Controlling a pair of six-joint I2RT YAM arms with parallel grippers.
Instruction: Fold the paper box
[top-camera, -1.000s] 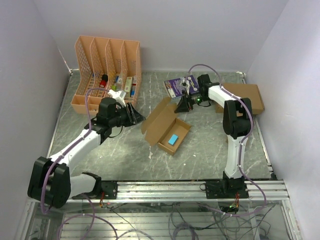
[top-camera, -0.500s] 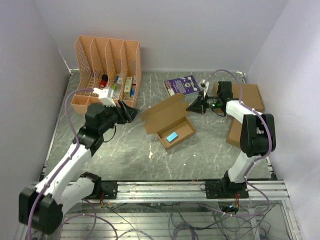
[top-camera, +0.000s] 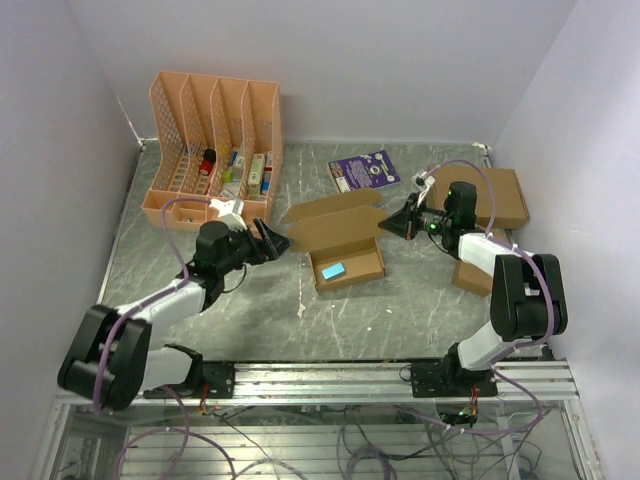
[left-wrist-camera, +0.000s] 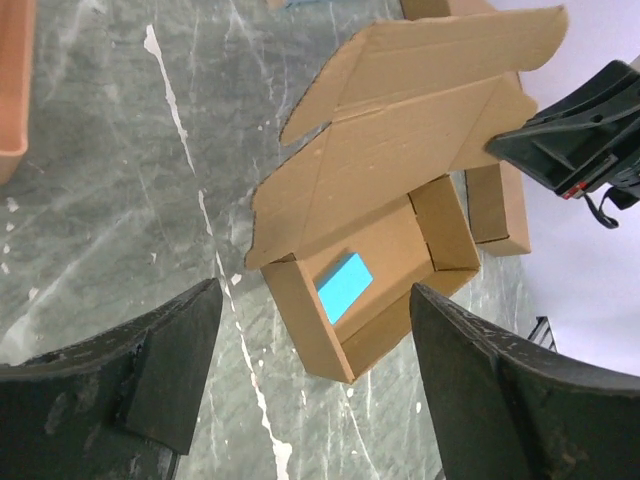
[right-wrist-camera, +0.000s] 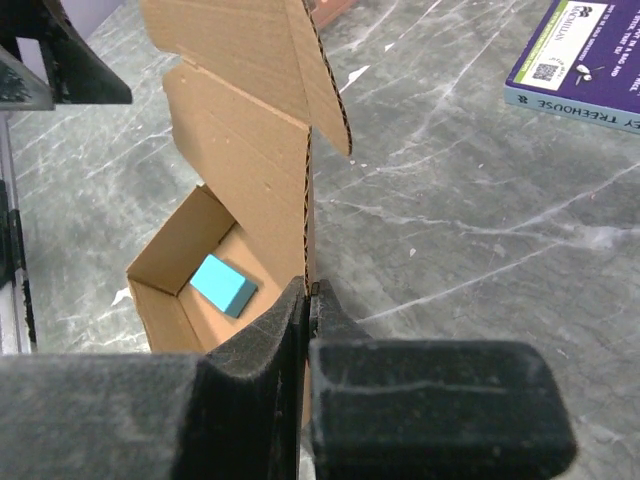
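Paper box (top-camera: 335, 218): plain brown card w/ creases, a shallow oblong tray mid-table, lid panel standing up behind it, rounded tabs at the ends. Small flat turquoise block (top-camera: 333, 269) lies in the tray. R gripper (right-wrist-camera: 308, 292) pinched tight on lid's side edge, black pads flush on the thin card. L gripper (top-camera: 272, 238) spread wide, holding nothing, just left of box. Table (top-camera: 400, 310) is grey marble-look w/ white veins
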